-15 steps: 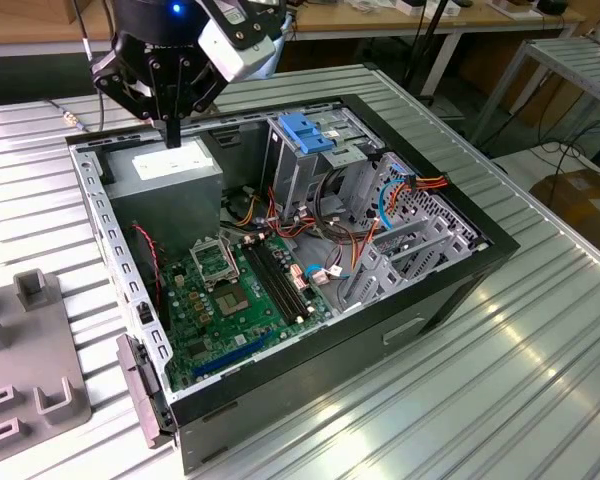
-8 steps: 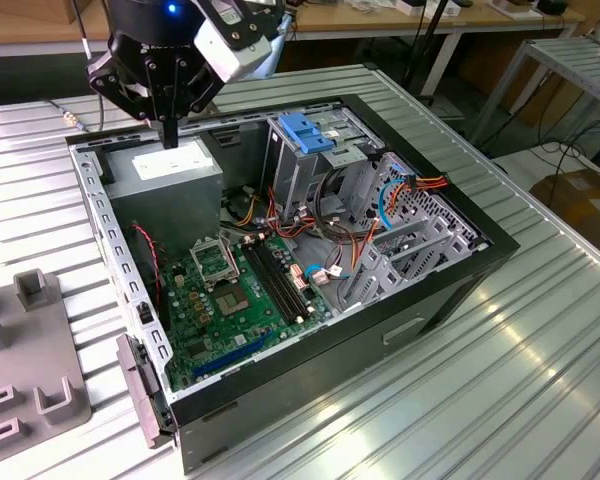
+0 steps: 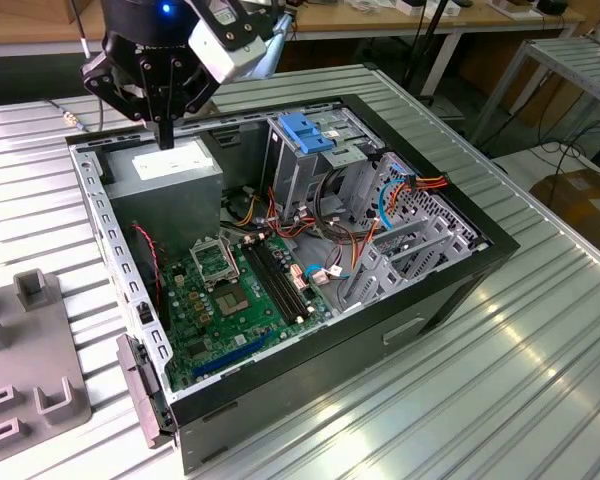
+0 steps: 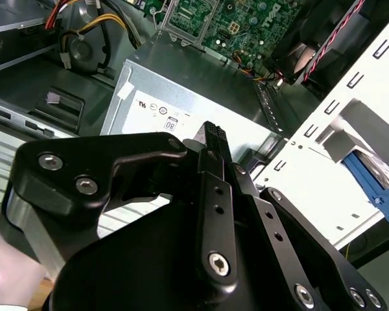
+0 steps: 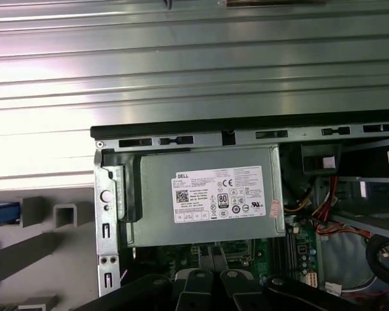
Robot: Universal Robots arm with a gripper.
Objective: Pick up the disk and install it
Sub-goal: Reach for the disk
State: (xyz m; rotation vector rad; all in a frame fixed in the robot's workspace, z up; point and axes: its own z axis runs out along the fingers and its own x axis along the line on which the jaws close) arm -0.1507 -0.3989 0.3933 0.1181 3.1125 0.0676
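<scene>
The end effector [image 3: 166,140] hangs over the power supply [image 3: 170,175] in the open computer case [image 3: 280,400] on the table [image 3: 540,380]; its fingers [image 4: 214,139] are drawn narrow, with nothing between them; the supply carries 1 white label [image 5: 223,194] of small black print and certification marks; a blue strip [image 5: 1,214] lies by the grey fixture [image 5: 65,214] outside the case; whether it is the disk's rail cannot be told; a blue latch [image 3: 305,132] tops the drive cage.
</scene>
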